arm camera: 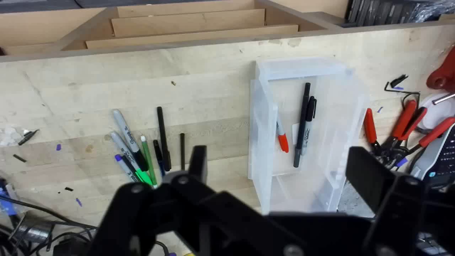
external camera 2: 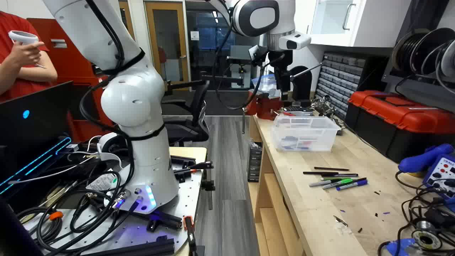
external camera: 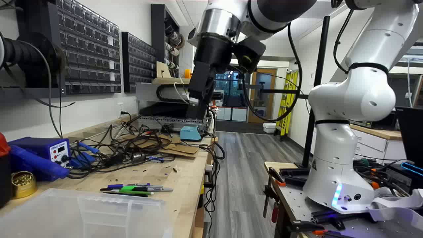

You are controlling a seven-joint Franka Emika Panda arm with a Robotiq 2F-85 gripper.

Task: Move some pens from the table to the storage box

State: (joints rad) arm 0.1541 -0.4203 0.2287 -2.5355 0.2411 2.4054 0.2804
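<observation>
Several pens and markers lie loosely grouped on the wooden table: a grey marker (arm camera: pixel 127 131), a green pen (arm camera: pixel 147 158), a black pen (arm camera: pixel 162 137) and a thin dark one (arm camera: pixel 182 151). The group shows in both exterior views, with a green marker (external camera 2: pixel 343 183) and a dark pen (external camera: pixel 145 189). The clear storage box (external camera 2: pixel 302 140) stands beside them; its wall (arm camera: pixel 263 142) shows in the wrist view. Inside lie a red-capped marker (arm camera: pixel 283 142), a black pen (arm camera: pixel 302 128) and a grey marker (arm camera: pixel 308 135). My gripper (arm camera: pixel 279 165) is open and empty, above the box.
Red-handled pliers (arm camera: pixel 369 128), a meter (arm camera: pixel 440 156) and a red vise (external camera 2: pixel 266 106) stand past the box. A red-and-black toolbox (external camera 2: pixel 412 124) stands along the wall side. A soldering station (external camera: pixel 54 153) and tangled cables (external camera: pixel 132 145) lie beyond the pens.
</observation>
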